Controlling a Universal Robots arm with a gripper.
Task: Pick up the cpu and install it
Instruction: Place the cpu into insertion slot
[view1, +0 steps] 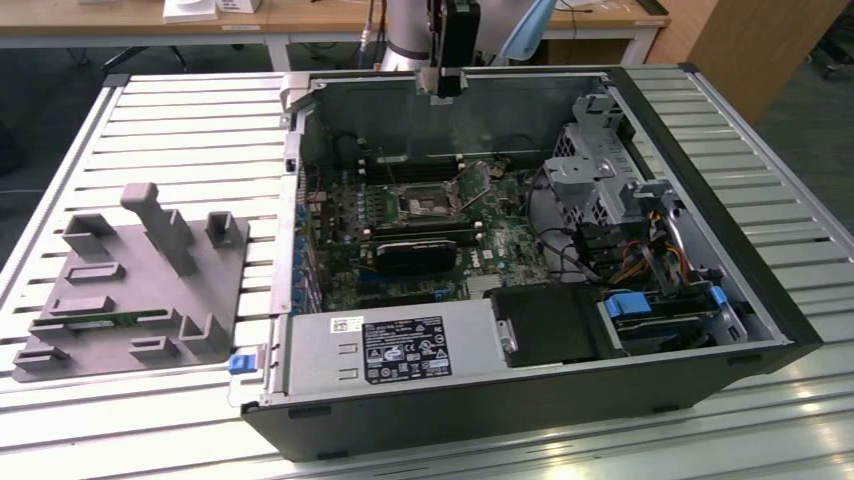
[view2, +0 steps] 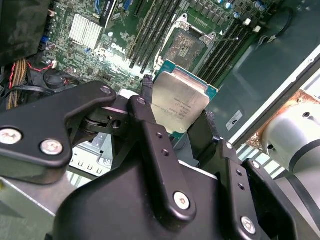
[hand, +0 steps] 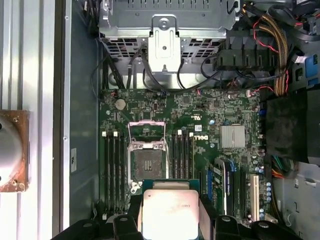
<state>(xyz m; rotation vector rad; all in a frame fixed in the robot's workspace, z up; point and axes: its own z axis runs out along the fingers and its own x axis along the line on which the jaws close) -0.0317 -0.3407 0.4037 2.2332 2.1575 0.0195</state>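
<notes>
The cpu (view2: 180, 102), a flat square chip with a silvery metal top, hangs between the black fingers (view2: 150, 125) of my gripper (view2: 177, 107), which is shut on its edges. In the first wrist view the cpu (hand: 170, 210) is held above the motherboard, short of the open socket (hand: 146, 162) with its raised metal frame. The socket (view2: 186, 47) lies beyond the chip in the second wrist view. From the exterior view, the gripper (view1: 445, 85) hovers over the back wall of the open computer case, high above the socket (view1: 427, 207).
Grey plastic fixture blocks (view1: 134, 280) stand on the slatted table at the exterior view's left. Inside the case are a power supply (view1: 387, 345), a drive cage (view1: 594, 150), coloured cables (view1: 641, 250) and memory slots (hand: 112, 165) flanking the socket.
</notes>
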